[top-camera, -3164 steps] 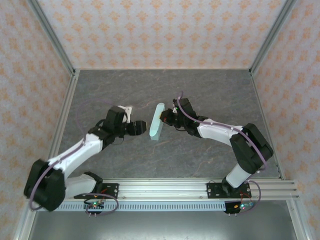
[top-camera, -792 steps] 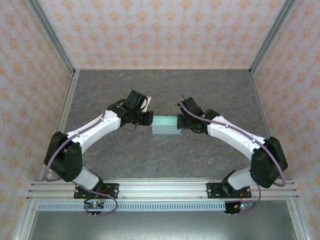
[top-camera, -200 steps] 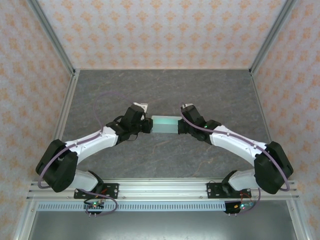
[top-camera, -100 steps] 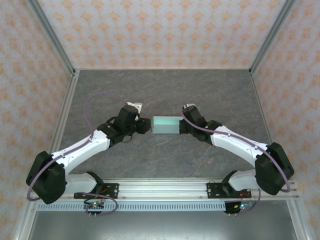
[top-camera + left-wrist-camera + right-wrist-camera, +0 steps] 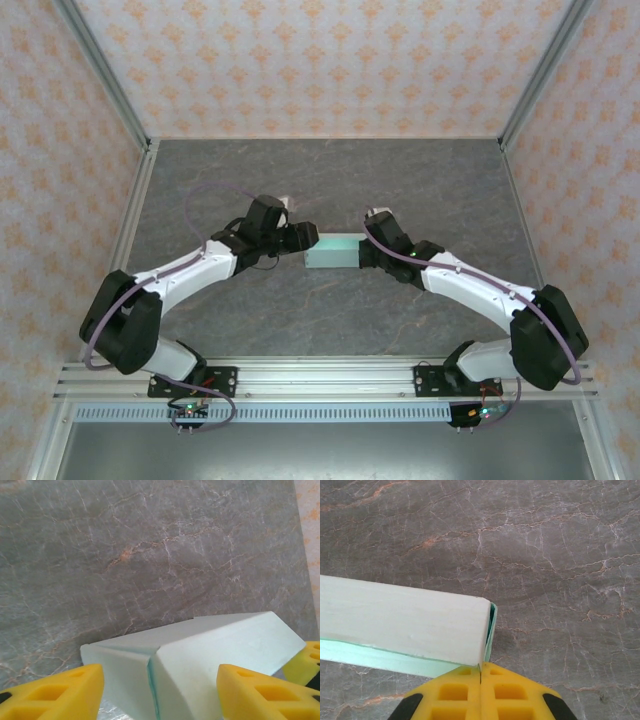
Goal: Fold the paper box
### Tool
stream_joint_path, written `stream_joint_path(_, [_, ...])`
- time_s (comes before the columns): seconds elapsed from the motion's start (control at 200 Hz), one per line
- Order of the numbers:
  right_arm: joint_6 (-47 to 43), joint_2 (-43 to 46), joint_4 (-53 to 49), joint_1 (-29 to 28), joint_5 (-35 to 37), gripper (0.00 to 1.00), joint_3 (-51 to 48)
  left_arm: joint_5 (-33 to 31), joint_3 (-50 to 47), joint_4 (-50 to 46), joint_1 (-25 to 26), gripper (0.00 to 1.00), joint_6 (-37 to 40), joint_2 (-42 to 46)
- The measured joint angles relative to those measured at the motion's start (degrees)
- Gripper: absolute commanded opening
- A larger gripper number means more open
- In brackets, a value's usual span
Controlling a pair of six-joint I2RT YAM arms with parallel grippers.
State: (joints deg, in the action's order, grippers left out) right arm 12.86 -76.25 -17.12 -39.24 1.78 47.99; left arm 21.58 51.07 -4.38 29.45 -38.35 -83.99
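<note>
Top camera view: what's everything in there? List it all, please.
paper box: one, pale mint green, mid-table between the grippers
table: one, grey marbled, beneath everything
walls: three, cream with orange pattern, around the table
rail: one, silver, near edge
arms: two, white and black, reaching inward from the rail
left gripper: one, yellow-tipped, open over the box's left end
right gripper: one, yellow-tipped, shut on the box's right end

Left arm (image 5: 190, 275) and right arm (image 5: 470, 285) are bent inward at the elbows, with the wrists turned toward each other. The left jaws are held apart, with both yellow fingers over the left end of the paper box (image 5: 220, 647). The right jaws are pressed together on its far end.
</note>
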Motion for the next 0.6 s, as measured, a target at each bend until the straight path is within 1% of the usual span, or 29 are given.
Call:
stream_joint_path(0.23, [0.07,0.00,-0.04,-0.31,0.42,0.02,0.00,1.09,-1.16,4.37,0.00,0.49,-3.85,-0.94])
stream_joint_path(0.525, [0.66,0.07,-0.33,-0.92,0.87,0.09,0.00,0.46,-6.32,11.93,0.07,0.39,-8.39,-0.94])
stream_joint_path(0.601, [0.85,0.28,-0.70,-0.98,0.85,0.12,0.00,0.13,-7.41,13.90,0.07,0.37,-9.25,-0.92])
